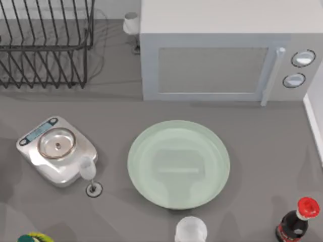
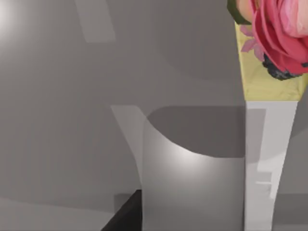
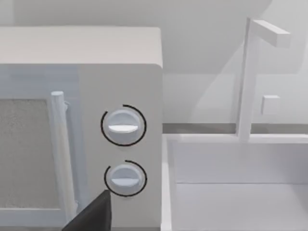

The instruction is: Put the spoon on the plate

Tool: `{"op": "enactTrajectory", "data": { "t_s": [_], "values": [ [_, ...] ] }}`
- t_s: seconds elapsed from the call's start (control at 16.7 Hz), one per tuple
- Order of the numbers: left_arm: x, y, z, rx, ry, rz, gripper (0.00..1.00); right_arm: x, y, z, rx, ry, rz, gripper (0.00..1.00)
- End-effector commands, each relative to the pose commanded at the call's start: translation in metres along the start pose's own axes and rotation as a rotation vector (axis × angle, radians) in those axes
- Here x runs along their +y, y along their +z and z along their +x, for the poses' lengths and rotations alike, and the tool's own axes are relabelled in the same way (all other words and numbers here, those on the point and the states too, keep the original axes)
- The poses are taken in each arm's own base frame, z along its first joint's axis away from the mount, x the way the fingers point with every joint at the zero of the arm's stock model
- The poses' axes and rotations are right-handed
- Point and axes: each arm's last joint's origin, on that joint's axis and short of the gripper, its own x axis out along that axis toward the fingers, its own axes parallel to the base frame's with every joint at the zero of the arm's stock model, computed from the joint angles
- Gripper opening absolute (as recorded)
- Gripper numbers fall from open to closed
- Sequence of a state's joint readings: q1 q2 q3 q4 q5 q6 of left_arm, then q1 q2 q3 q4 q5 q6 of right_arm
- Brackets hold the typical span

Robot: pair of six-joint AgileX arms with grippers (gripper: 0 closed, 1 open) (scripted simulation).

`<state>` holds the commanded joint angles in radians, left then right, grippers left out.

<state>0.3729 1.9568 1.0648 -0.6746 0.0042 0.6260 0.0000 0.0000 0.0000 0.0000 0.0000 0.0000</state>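
A: Located the large round pale mint-green glossy plate?

B: Yes. Lay flat mid-table, just in front of the white box-shaped microwave oven. Nothing on it.

A: Left side?

B: Logged a silver kitchen scale with a round pan, with a small clear wine glass touching its near corner. Black wire dish rack at far left.

A: Right side?

B: Dark bottle with a red cap near the front right corner, well apart from the plate.

A: Pincers?

B: Right gripper faced the microwave's two round dials, beside a white sink with a tall faucet. Grasp state: could not tell.

A: Left one?

B: Left gripper sat near a yellow package printed with a pink rose. Released or clenched: could not tell either.
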Motion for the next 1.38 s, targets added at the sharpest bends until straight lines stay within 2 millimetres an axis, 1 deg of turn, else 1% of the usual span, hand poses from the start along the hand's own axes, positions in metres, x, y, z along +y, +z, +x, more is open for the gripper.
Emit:
{"op": "enactTrajectory", "data": {
  "t_s": [0.06,0.18,0.3,0.6,0.72,0.84,1.08,1.14,1.26,1.38],
  "values": [
    [-0.001,0.0,-0.022,-0.035,0.0,-0.003,0.0,0.0,0.0,0.0,0.0,0.0,0.0,1.0],
    [0.001,0.001,-0.026,-0.036,0.001,-0.005,0.0,0.0,0.0,0.0,0.0,0.0,0.0,1.0],
    [0.003,0.003,-0.04,-0.036,0.001,-0.007,0.0,0.0,0.0,0.0,0.0,0.0,0.0,1.0],
    [0.001,0.003,-0.095,-0.019,-0.011,-0.003,0.0,0.0,0.0,0.0,0.0,0.0,0.0,1.0],
    [0.0,0.001,-0.114,-0.028,-0.005,-0.003,0.0,0.0,0.0,0.0,0.0,0.0,0.0,1.0],
    [-0.001,0.001,-0.122,-0.035,0.0,-0.003,0.0,0.0,0.0,0.0,0.0,0.0,0.0,1.0],
    [0.0,0.001,-0.12,-0.032,-0.002,-0.002,0.0,0.0,0.0,0.0,0.0,0.0,0.0,1.0],
    [-0.002,0.004,-0.121,-0.036,-0.002,0.012,0.0,0.0,0.0,0.0,0.0,0.0,0.0,1.0],
    [-0.013,0.017,-0.124,-0.054,-0.005,0.079,0.0,0.0,0.0,0.0,0.0,0.0,0.0,1.0],
    [-0.034,0.037,-0.128,-0.071,-0.016,0.192,0.0,0.0,0.0,0.0,0.0,0.0,0.0,1.0]
  ]
}}
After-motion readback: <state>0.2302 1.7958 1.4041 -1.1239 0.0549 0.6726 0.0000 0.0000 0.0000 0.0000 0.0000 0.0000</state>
